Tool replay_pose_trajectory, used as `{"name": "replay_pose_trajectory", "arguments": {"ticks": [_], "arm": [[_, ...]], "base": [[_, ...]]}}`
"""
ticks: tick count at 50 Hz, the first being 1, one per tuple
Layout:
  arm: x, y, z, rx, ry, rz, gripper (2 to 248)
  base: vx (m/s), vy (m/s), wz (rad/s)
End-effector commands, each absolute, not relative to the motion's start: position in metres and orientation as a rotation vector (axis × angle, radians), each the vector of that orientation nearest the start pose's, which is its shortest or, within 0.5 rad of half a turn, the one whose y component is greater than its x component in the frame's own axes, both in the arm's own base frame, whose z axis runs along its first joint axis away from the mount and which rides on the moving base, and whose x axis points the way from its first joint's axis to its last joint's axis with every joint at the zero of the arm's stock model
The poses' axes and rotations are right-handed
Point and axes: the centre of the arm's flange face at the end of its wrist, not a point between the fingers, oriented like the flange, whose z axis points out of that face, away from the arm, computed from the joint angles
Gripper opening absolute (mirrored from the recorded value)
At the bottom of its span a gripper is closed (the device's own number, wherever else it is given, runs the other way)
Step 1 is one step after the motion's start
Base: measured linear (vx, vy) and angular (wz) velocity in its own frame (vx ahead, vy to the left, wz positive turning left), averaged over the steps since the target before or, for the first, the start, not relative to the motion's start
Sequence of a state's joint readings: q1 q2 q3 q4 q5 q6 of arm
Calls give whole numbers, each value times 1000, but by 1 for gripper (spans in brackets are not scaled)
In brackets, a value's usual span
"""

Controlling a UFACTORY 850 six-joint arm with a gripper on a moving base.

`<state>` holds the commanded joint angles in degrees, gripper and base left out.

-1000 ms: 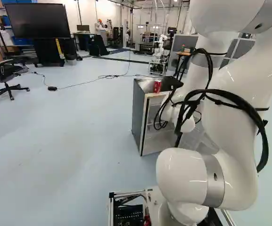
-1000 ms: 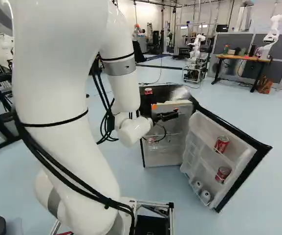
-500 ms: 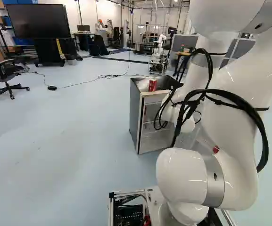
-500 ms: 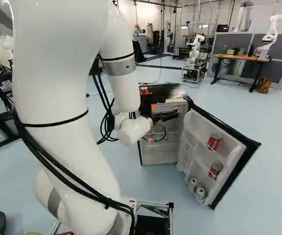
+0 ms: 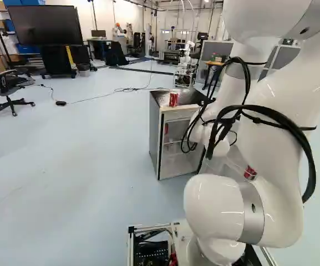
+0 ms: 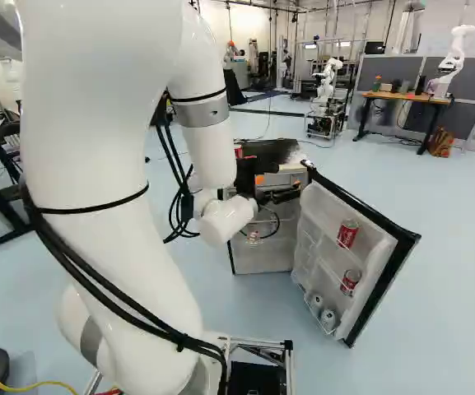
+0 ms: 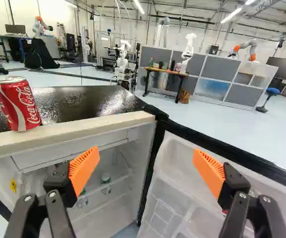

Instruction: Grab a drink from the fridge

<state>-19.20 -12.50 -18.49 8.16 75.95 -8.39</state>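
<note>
The small fridge with a grey side, black top and white interior stood ahead, its black-edged white door swung open towards the near right. The black gripper with orange pads was spread wide before the opening and had hold of nothing.

Inside, at the far side, small clear plastic bottles stood on a shelf; they looked likely to give under a squeeze. The drinks easiest to reach were probably the red cans. One red-and-white metal can stood on the fridge top at its near left edge; an upper red can and a lower red can sat in the door's racks on the right.

Any can, if full, would be fairly heavy for its size, smooth and perhaps slick with cold, its thin wall apt to dent. For a door can, a moderate, level pinch across the middle, above the rack's rail, seemed best, then a straight lift.
</note>
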Motion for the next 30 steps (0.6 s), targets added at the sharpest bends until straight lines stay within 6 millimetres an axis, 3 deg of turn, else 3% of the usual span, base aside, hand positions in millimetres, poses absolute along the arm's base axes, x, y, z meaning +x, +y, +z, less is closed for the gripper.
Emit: {"name": "replay_pose_trajectory", "arguments": {"ticks": [30], "arm": [[343, -142, 349, -2619, 498, -2359, 247]], "base": [[0, 0, 0]]}}
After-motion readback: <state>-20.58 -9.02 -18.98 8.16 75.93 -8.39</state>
